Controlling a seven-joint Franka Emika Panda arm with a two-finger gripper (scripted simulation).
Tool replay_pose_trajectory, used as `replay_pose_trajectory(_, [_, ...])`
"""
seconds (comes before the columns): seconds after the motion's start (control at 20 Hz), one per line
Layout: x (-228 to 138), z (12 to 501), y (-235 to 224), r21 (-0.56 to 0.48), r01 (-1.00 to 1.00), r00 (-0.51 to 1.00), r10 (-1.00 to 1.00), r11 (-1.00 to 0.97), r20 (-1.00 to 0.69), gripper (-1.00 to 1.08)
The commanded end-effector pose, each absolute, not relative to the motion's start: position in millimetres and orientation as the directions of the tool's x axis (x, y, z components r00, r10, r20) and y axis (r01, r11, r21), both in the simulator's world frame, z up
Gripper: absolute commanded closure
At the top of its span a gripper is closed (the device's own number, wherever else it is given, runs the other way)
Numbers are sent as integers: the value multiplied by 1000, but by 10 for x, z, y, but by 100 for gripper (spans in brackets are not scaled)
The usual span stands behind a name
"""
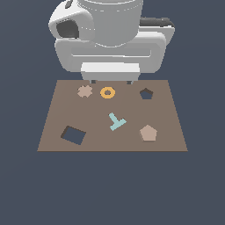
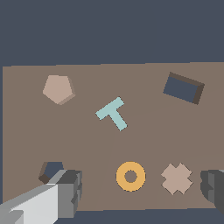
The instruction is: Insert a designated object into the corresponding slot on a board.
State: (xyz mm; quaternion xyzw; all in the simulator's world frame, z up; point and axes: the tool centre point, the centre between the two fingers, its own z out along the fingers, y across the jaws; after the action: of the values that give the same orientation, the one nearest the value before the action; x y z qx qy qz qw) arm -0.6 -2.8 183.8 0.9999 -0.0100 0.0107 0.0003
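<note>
The board (image 1: 110, 132) lies flat in front of the arm, a brown panel with a few small pieces and two dark cut-outs on it. The pentagon block (image 1: 148, 133) sits on the board's near side toward the exterior view's right, flat on the surface, paler than the wood around it; the wrist view shows it too (image 2: 58, 89), resting alone with nothing touching it. Its slot (image 1: 146, 93) is farther back on that same right side, a dark five-sided hole almost straight behind the block, with bare board between the two. In the wrist view the slot (image 2: 51, 170) peeks out just beside one finger (image 2: 70, 188).

The gripper (image 1: 111, 81) hangs over the far edge of the board, its bulky white body filling the top of the exterior view. Its two fingers stand wide apart with nothing between them; the orange ring (image 1: 107, 92) and the tan cross-shaped piece (image 1: 85, 91) lie on the board in the span below them. The second finger (image 2: 214, 188) shows at the edge of the wrist picture, beyond the cross.

Near the board's middle lies a pale blue T-shaped piece (image 1: 116, 121), tilted. Toward the near side on the exterior view's left is the larger rectangular cut-out (image 1: 73, 135), dark and set askew.
</note>
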Motion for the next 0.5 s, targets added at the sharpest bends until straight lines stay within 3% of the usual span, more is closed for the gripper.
replay_pose_trajectory(0.0, [-6, 1838, -29, 0, -20, 1000, -20, -1000, 21, -92])
replay_pose_trajectory(0.45, [60, 1712, 98, 0, -51, 999, -51, -999, 20, -92])
